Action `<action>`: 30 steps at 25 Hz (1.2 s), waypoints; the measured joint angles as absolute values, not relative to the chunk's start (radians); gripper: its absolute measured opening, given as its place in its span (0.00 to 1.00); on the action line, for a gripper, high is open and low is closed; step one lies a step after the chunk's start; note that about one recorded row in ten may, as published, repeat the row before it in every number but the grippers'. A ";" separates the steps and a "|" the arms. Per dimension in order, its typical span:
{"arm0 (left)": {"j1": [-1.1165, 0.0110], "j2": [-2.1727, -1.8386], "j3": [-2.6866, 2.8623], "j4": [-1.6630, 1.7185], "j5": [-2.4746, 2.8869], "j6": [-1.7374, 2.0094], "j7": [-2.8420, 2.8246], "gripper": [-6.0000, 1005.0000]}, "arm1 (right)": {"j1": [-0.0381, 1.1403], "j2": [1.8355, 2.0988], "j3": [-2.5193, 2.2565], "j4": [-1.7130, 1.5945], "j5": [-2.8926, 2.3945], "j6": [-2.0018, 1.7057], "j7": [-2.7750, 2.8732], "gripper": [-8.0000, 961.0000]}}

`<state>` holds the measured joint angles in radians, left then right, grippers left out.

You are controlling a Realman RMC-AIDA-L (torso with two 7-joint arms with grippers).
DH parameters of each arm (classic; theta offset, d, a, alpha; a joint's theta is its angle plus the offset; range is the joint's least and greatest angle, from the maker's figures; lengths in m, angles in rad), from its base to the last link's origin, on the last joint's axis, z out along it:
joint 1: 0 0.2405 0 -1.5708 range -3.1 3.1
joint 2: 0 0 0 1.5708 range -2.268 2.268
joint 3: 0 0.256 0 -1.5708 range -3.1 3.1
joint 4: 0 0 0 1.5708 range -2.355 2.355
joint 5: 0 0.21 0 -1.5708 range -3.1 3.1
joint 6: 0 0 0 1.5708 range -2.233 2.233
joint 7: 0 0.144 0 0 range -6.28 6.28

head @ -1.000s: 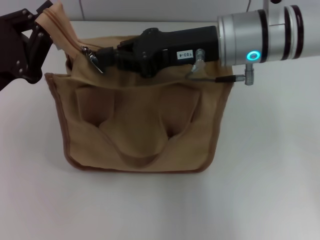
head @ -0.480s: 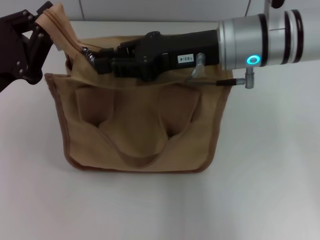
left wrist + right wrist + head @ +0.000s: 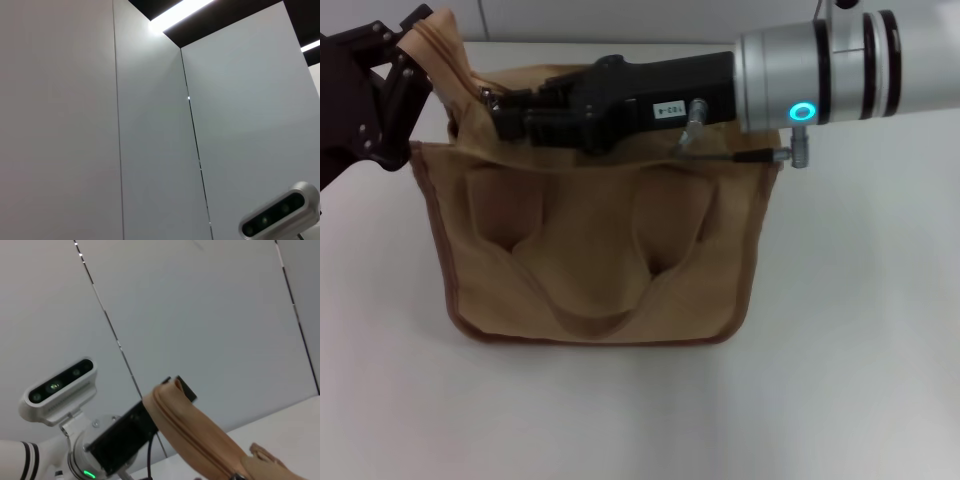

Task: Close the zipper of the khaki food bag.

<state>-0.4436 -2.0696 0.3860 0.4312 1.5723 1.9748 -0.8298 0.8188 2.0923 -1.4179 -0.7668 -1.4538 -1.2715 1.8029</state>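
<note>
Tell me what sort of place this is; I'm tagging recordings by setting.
Probably a lab or test room: a plain white table, bare white wall panels, and only the khaki food bag set out between two robot arms.

Surface: a plain white table (image 3: 840, 330), spreading to the near edge and both sides.
Far edge: meets a pale wall behind.
On it: the khaki food bag (image 3: 590, 260), standing left of centre, its front pockets and looped handle facing near.
Bag's base: rests flat on the tabletop.
</note>
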 joint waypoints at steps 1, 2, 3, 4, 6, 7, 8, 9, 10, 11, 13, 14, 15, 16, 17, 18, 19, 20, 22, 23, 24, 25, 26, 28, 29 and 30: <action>-0.444 -2.070 0.388 0.431 1.572 1.975 -0.831 0.05 | 0.822 2.092 -1.427 -0.767 -1.447 -1.265 1.804 0.28; -0.445 -2.070 0.390 0.431 1.572 1.976 -0.833 0.06 | 0.826 2.092 -1.438 -0.768 -1.441 -1.256 1.807 0.27; -0.445 -2.070 0.391 0.431 1.572 1.976 -0.835 0.06 | 0.830 2.092 -1.448 -0.770 -1.438 -1.244 1.811 0.27; -0.446 -2.070 0.391 0.431 1.572 1.977 -0.836 0.06 | 0.833 2.092 -1.454 -0.770 -1.437 -1.235 1.815 0.26; -0.445 -2.070 0.391 0.431 1.572 1.978 -0.837 0.06 | 0.837 2.092 -1.465 -0.772 -1.437 -1.224 1.820 0.25; -0.443 -2.070 0.391 0.431 1.572 1.978 -0.838 0.06 | 0.839 2.092 -1.471 -0.772 -1.437 -1.221 1.821 0.23; -0.443 -2.070 0.391 0.431 1.572 1.978 -0.838 0.06 | 0.840 2.092 -1.475 -0.772 -1.437 -1.220 1.821 0.20; -0.443 -2.070 0.391 0.431 1.572 1.978 -0.838 0.06 | 0.841 2.092 -1.482 -0.773 -1.438 -1.220 1.821 0.17; -0.442 -2.069 0.390 0.431 1.572 1.978 -0.838 0.06 | 0.841 2.092 -1.482 -0.773 -1.438 -1.220 1.821 0.15; -0.440 -2.069 0.387 0.431 1.572 1.979 -0.839 0.06 | 0.840 2.092 -1.484 -0.774 -1.440 -1.220 1.821 0.12; -0.437 -2.067 0.382 0.431 1.572 1.980 -0.840 0.06 | 0.836 2.091 -1.487 -0.777 -1.441 -1.222 1.821 0.10; -0.436 -2.067 0.381 0.431 1.572 1.980 -0.840 0.06 | 0.824 2.090 -1.488 -0.786 -1.442 -1.225 1.821 0.10; -0.436 -2.067 0.381 0.431 1.572 1.980 -0.840 0.06 | 0.824 2.090 -1.488 -0.786 -1.442 -1.225 1.821 0.09; -0.435 -2.067 0.378 0.431 1.572 1.980 -0.840 0.06 | 0.815 2.089 -1.489 -0.794 -1.443 -1.226 1.821 0.09; -0.433 -2.066 0.373 0.431 1.571 1.980 -0.840 0.06 | 0.802 2.088 -1.489 -0.807 -1.446 -1.227 1.821 0.09; -0.433 -2.066 0.372 0.431 1.569 1.980 -0.840 0.06 | 0.787 2.088 -1.489 -0.825 -1.450 -1.228 1.822 0.09; -0.431 -2.066 0.370 0.431 1.563 1.980 -0.841 0.06 | 0.756 2.088 -1.489 -0.867 -1.467 -1.227 1.828 0.08; -0.431 -2.066 0.370 0.431 1.563 1.980 -0.841 0.06 | 0.756 2.088 -1.489 -0.867 -1.467 -1.227 1.828 0.07; -0.429 -2.066 0.370 0.431 1.555 1.980 -0.841 0.06 | 0.726 2.088 -1.489 -0.919 -1.499 -1.227 1.845 0.06; -0.428 -2.066 0.370 0.431 1.553 1.980 -0.841 0.06 | 0.717 2.088 -1.489 -0.934 -1.510 -1.227 1.852 0.05; -0.428 -2.066 0.370 0.431 1.551 1.980 -0.841 0.06 | 0.704 2.088 -1.489 -0.961 -1.532 -1.228 1.868 0.05; -0.428 -2.066 0.370 0.431 1.550 1.980 -0.841 0.06 | 0.704 2.088 -1.489 -0.961 -1.532 -1.228 1.868 0.04; -0.427 -2.066 0.370 0.431 1.549 1.980 -0.841 0.06 | 0.700 2.088 -1.490 -0.968 -1.539 -1.230 1.874 0.03; -0.427 -2.066 0.370 0.431 1.549 1.979 -0.841 0.06 | 0.696 2.088 -1.489 -0.971 -1.540 -1.235 1.879 0.02; -0.427 -2.066 0.370 0.431 1.549 1.979 -0.841 0.06 | 0.693 2.087 -1.484 -0.971 -1.533 -1.242 1.882 0.02; -0.427 -2.066 0.370 0.431 1.549 1.979 -0.841 0.06 | 0.693 2.087 -1.484 -0.971 -1.533 -1.242 1.882 0.01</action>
<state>-0.4275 -2.0662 0.3697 0.4310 1.5492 1.9793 -0.8407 0.6930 2.0871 -1.4839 -0.9709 -1.5333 -1.2418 1.8818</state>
